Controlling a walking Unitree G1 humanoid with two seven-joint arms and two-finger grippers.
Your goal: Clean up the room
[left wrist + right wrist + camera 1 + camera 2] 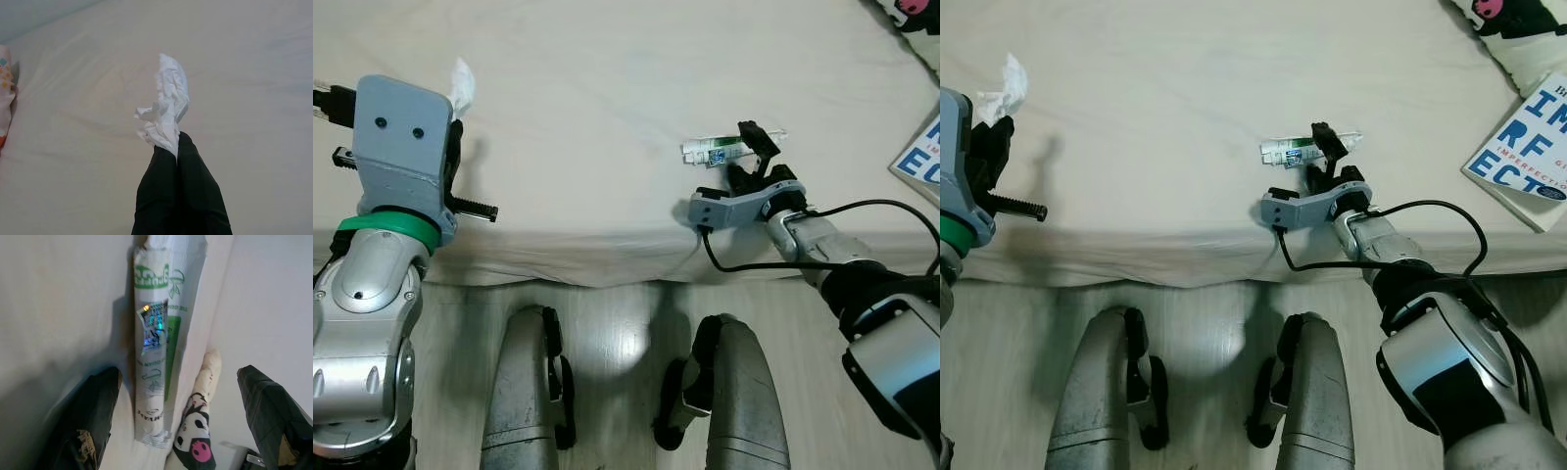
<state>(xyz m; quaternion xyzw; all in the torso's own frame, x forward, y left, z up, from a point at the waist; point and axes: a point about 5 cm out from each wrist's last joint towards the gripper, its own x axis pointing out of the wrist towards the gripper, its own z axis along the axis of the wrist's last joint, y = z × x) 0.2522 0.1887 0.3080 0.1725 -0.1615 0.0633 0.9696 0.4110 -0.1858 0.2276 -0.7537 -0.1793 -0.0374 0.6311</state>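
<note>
with the left tool (177,147) clamped on a crumpled tissue (165,105), the right tool (754,157) hangs spread over the wrapper (710,152) mid-frame on the bed (607,117), so closing on it seems next.

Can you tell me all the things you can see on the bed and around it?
bed sheet: one, cream, covering the bed in front of the robot
tissue: one, white, crumpled, pinched in the left gripper above the sheet
tube: one, white with green print, lying on the sheet between the right gripper's open fingers
book: one, white and blue cover, on the bed at far right
pillow: one, cartoon print, top right corner
floor: pale wood, below the bed edge
left gripper: black fingers, shut on the tissue
right gripper: black fingers, open around the tube
legs: two, silver, standing on the floor
</note>
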